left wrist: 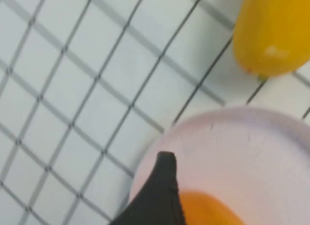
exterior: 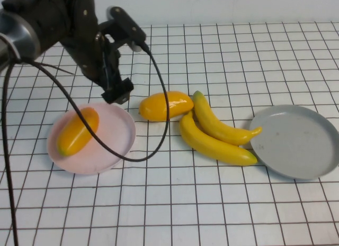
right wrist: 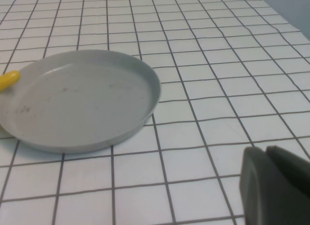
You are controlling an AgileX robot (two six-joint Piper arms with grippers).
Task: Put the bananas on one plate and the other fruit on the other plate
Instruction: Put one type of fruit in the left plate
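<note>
One orange mango-shaped fruit (exterior: 78,130) lies on the pale pink plate (exterior: 114,135) at the left. The second one (exterior: 165,105) lies on the table between that plate and the two yellow bananas (exterior: 214,143), which lie side by side, touching. The grey plate (exterior: 296,143) at the right holds nothing; one banana's tip reaches its rim. My left gripper (exterior: 117,92) hovers over the pink plate's far edge, open and empty; in the left wrist view one finger (left wrist: 164,186) shows above the pink plate (left wrist: 242,147) and the fruit (left wrist: 208,210). My right gripper (right wrist: 266,150) is shut, beside the grey plate (right wrist: 72,99).
A black cable (exterior: 159,135) from the left arm loops down over the pink plate's right side and in front of the second fruit. The table is a white sheet with a black grid. The second fruit also shows in the left wrist view (left wrist: 273,31).
</note>
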